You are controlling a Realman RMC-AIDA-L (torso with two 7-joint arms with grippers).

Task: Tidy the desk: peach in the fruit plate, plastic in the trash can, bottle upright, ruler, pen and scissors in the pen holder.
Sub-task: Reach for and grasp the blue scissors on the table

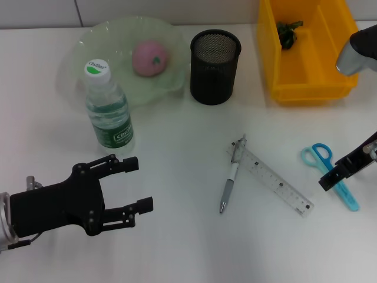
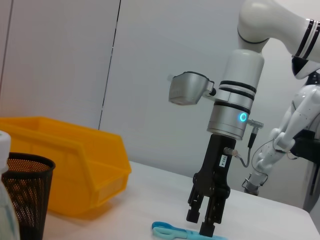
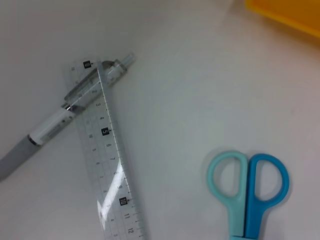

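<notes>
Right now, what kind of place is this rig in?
Probably an office or lab test desk: a white table against a plain panelled wall, with stationery laid out, a pen, a ruler, scissors, a mesh pen holder and a yellow bin.

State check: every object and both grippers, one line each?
Peach: in fruit plate.
Bottle: upright, capped.
Pen holder: upright, empty.
Plastic: in yellow bin.
Pen: flat, overlapping ruler.
Scissors: flat, closed.
Left gripper: open, idle.
Right gripper: open over scissors.
</notes>
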